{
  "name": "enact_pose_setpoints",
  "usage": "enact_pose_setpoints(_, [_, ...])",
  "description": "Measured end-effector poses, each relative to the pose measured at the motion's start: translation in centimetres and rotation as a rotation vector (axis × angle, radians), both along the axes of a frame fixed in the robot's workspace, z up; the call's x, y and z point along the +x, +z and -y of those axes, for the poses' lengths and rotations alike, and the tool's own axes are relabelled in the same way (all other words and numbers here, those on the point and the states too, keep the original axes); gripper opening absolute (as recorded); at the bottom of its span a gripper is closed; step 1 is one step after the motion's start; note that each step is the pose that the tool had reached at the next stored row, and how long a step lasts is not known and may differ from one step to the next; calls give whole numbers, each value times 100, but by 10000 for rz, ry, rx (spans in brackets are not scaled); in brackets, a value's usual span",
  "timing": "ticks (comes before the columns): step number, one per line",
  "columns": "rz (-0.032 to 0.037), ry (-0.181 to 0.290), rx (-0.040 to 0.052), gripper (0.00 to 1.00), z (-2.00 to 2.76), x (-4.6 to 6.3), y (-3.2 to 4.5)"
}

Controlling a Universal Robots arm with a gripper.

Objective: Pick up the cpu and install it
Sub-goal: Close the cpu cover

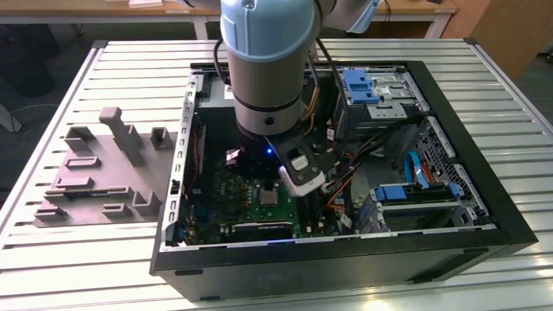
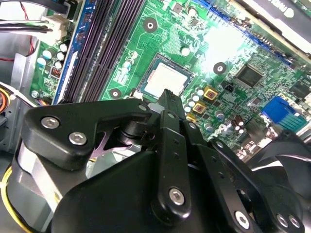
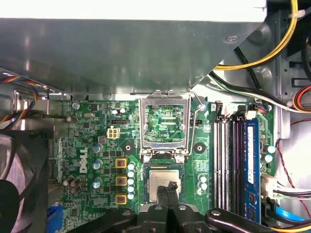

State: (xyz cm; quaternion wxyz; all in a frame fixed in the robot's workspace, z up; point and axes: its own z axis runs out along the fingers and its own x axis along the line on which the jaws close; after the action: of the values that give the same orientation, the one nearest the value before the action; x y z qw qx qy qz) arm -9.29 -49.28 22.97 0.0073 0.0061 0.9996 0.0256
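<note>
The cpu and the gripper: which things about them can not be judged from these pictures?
- Whether the gripper touches or grips the cpu: in both wrist views its black body covers the contact spot.
- Whether the cpu lies fully flat in the socket: its near edge is hidden behind the gripper.
- The cpu in the exterior view: too small, partly behind the arm.

We see a slatted metal table [image 1: 519,129] carrying an open computer case [image 1: 346,259] and, at the exterior view's left, a grey fixture [image 1: 95,188].
</note>
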Motion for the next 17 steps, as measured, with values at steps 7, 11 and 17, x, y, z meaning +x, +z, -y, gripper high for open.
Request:
enact_pose_setpoints(7, [0,0,0,11,0,0,86])
enact_pose_setpoints(11, [0,0,0,11,0,0,138])
enact_pose_setpoints(17, [0,0,0,11,0,0,226])
